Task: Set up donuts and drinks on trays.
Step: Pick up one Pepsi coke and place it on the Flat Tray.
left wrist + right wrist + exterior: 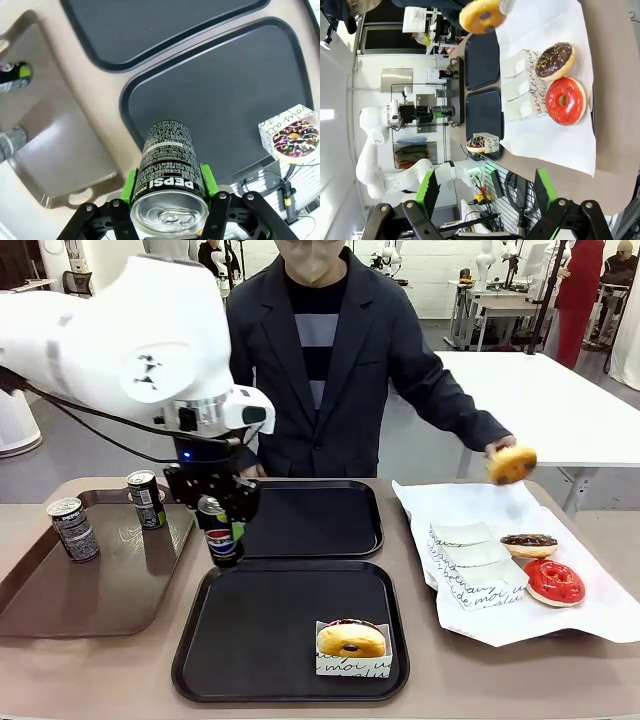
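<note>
My left gripper (221, 525) is shut on a black Pepsi can (221, 533), holding it upright just above the left rim of the near black tray (270, 630). In the left wrist view the green pads (131, 185) clamp the can (167, 160) by its upper part. A chocolate-sprinkled donut in a paper sleeve (351, 642) sits in that tray's front right corner. The far black tray (320, 520) is bare. The person's hand holds a yellow donut (512, 464) above the white paper. My right gripper (485, 192) hangs open with nothing in it, beyond the table's right end.
Two more cans (74, 528) (146, 499) stand on a brown tray (110, 590) at the left. On white paper (590, 615) at the right lie empty sleeves (470, 560), a chocolate donut (528, 544) and a red donut (553, 581).
</note>
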### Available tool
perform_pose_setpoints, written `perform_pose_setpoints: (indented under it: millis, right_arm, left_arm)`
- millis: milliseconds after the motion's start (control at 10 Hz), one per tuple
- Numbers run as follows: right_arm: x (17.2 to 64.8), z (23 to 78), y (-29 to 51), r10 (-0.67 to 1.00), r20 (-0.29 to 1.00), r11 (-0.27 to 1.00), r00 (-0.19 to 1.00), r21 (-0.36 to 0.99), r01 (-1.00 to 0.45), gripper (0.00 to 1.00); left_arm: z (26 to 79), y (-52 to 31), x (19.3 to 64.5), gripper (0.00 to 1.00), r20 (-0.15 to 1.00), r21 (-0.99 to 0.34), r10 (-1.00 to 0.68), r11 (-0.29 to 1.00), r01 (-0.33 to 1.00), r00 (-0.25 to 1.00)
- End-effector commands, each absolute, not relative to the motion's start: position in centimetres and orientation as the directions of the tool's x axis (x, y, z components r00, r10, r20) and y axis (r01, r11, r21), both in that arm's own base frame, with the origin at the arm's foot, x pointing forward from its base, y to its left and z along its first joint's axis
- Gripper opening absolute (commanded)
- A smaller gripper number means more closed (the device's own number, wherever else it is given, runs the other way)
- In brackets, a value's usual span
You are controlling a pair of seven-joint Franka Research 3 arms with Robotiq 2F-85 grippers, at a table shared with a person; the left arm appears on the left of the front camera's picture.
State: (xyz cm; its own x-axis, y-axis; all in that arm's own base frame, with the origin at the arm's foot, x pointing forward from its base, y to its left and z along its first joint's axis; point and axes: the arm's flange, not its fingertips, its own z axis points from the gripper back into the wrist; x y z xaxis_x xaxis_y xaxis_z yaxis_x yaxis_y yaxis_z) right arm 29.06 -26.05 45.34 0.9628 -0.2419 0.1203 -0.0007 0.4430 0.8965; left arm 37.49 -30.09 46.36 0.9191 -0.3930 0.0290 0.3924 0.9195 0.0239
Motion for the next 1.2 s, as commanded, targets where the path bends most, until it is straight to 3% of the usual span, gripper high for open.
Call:
perform_pose_setpoints:
  millis: [0,200,300,900,1100]
  right_arm:
    - [29.0,45.3,-26.2,-0.24,0.138,0.433,0.961,0.901,-0.022,1.0]
    - [29.0,45.3,-26.2,-0.24,0.138,0.433,0.961,0.901,-0.022,1.0]
    - [29.0,45.3,-26.2,-0.24,0.138,0.433,0.961,0.901,-0.022,1.0]
    - [29.0,45.3,-26.2,-0.24,0.138,0.433,0.961,0.901,-0.022,1.0]
    - [29.0,45.3,-26.2,-0.24,0.138,0.433,0.961,0.901,-0.022,1.0]
  left_arm:
    - [45.9,-31.9,38.6,0.59,0.007,0.035,-0.424,0.905,0.424,0.906]
    - [45.2,-32.5,38.2,0.59,-0.037,0.086,-0.431,0.897,0.433,0.902]
    - [44.7,-31.7,38.3,0.59,-0.007,0.021,-0.424,0.905,0.424,0.906]
    - [44.1,-31.8,38.5,0.59,-0.023,0.032,-0.431,0.902,0.431,0.902]
    - [43.2,-32.0,37.7,0.59,-0.02,-0.045,-0.518,0.855,0.517,0.855]
